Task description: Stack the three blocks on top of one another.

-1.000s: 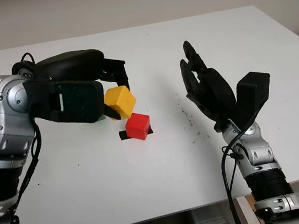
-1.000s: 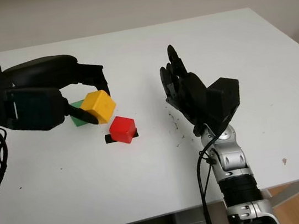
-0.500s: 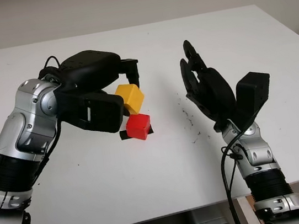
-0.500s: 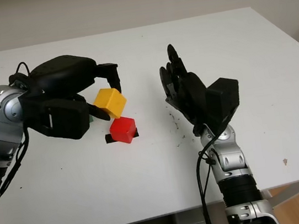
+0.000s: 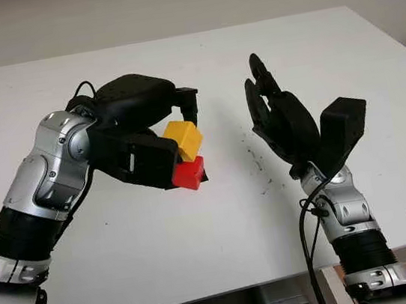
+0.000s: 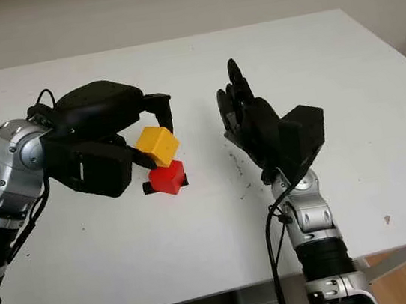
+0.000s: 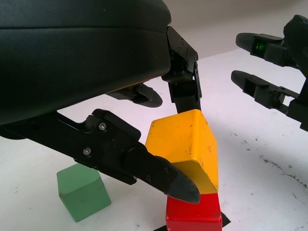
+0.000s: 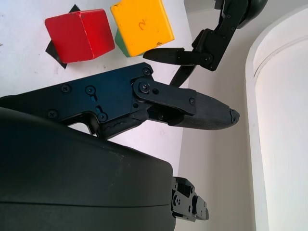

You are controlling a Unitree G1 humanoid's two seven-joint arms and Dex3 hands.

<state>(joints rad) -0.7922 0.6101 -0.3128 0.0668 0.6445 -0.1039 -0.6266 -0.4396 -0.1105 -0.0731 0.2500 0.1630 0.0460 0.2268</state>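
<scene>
Our left hand [image 5: 157, 136] grasps yellow block [image 5: 184, 139] above red block [image 5: 189, 173] for stacking; right hand [image 5: 283, 122] released, idle; green block [image 7: 83, 191] waits.

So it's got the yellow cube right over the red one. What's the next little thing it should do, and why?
Probably ease the yellow block down and level it before letting go. The left hand grips it tilted, one corner just over the red block. The green block sits on the table behind, and the right hand is open, off to the side.
</scene>
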